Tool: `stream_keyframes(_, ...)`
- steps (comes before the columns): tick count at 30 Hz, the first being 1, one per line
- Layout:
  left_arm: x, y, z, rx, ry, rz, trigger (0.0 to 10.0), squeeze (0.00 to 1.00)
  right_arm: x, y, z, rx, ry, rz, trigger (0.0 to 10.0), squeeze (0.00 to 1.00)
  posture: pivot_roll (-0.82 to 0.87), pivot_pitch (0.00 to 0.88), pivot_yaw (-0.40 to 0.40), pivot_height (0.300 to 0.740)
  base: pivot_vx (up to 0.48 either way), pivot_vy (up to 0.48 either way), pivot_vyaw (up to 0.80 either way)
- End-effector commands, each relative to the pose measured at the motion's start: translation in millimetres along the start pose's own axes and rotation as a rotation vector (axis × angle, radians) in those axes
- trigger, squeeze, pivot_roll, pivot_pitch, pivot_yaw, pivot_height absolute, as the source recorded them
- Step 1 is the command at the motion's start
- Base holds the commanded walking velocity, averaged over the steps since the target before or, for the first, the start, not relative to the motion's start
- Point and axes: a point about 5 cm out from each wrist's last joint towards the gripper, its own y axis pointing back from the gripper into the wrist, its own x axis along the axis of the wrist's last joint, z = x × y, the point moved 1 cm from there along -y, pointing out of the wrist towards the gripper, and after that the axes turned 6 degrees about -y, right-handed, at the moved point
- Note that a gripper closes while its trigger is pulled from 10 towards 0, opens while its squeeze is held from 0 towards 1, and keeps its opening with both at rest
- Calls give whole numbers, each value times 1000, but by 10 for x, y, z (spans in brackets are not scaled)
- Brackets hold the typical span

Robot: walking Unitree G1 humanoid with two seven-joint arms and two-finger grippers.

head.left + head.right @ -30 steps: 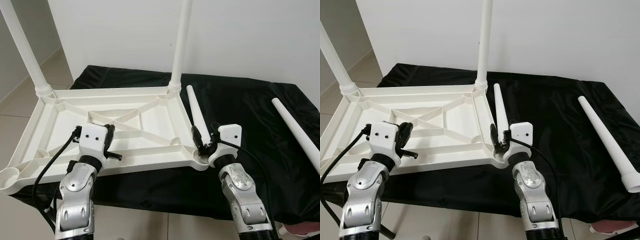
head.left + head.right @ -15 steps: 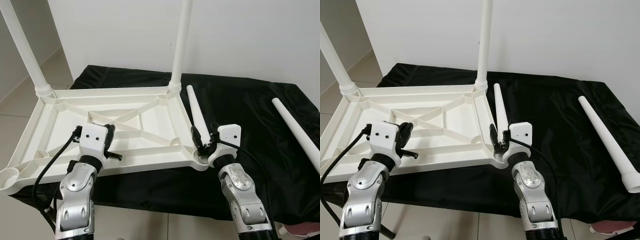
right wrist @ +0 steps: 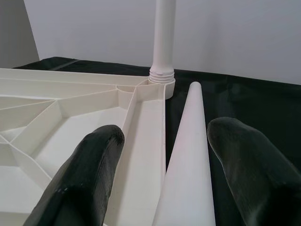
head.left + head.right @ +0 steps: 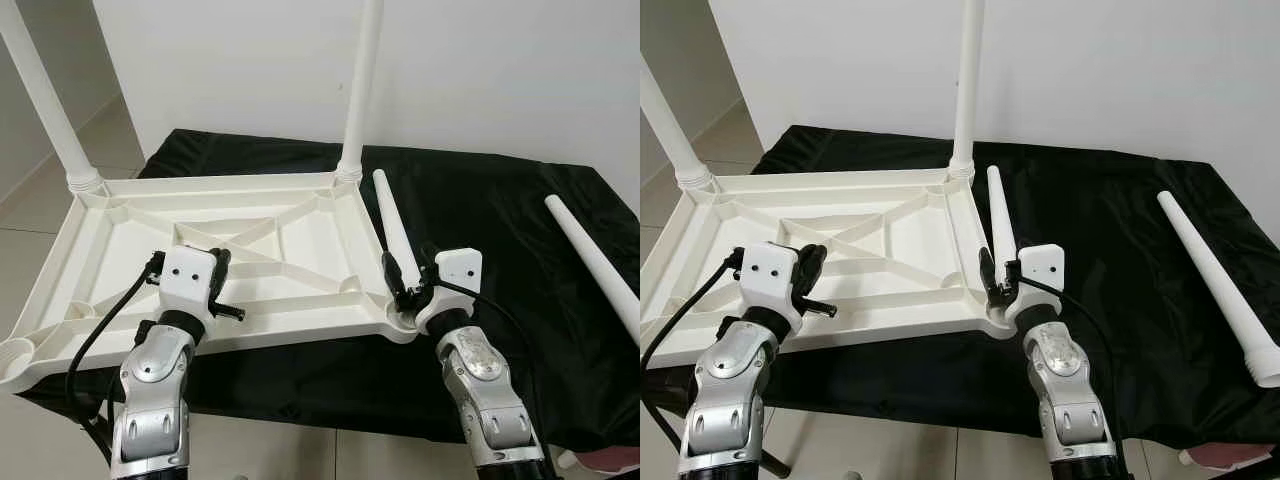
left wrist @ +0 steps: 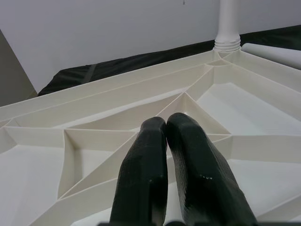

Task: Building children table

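The inverted white tabletop (image 4: 200, 260) is lying on the black cloth (image 4: 500, 230). The right gripper (image 3: 162, 165) is straddling a loose leg (image 3: 190, 155), fingers apart. The left gripper (image 5: 164, 125) is hovering above the ribs, fingers together. No legible markings.

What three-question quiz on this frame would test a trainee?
1. True or false: two legs already stand upright in the tabletop.
2. The right gripper is: A) shut on nothing; B) open around the near leg; C) holding the far leg.
3. Fill in: the left gripper fingers are ____, above the tabletop ribs.

Key
1. True: the left upright leg and the back upright leg are in their corner sockets.
2. B: a finger sits on each side of the near leg, which lies on the black cloth.
3. Shut.
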Motion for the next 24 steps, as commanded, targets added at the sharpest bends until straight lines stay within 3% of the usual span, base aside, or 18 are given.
stream_keyframes(1, -26, -15, -49, 161, 17, -29, 10000, 0, -9, -2, 13, -3, 10, 2, 10000, 0, 99, 30, -58, 740, 0, 0, 0)
stream_keyframes(16, -20, -32, -41, 159, 21, -30, 10000, 0, -1, -16, 15, 2, 14, 5, 10000, 0, 97, 21, -60, 740, 0, 0, 0)
stream_keyframes(24, -20, -36, -42, 163, 30, -33, 10000, 0, 0, -13, 11, 4, 14, 5, 10000, 0, 97, 24, -61, 740, 0, 480, 0)
